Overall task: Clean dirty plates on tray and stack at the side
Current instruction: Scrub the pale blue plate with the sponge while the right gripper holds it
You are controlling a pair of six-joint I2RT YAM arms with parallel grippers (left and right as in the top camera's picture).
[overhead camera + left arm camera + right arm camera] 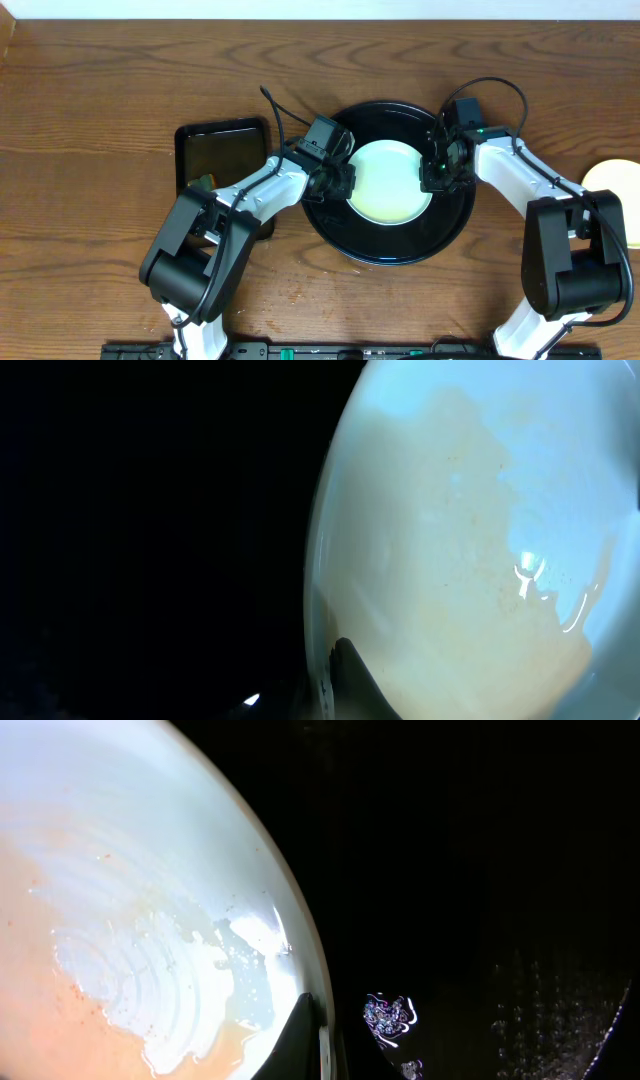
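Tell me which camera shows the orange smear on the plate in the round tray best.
Right wrist: the smear fills the left of its close-up, with the streaks visible. Left wrist shows it as a fainter tan patch. Overhead shows the whole plate, but no smear can be made out there.

Glossy plate (388, 180), shiny black tray (455, 226), wood-grain table (100, 90)

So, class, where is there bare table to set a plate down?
Bare table: the far strip behind the tray, the left beyond the small tray, the near strip before the tray. Crowded: the plate, left claw and right claw at its rim.
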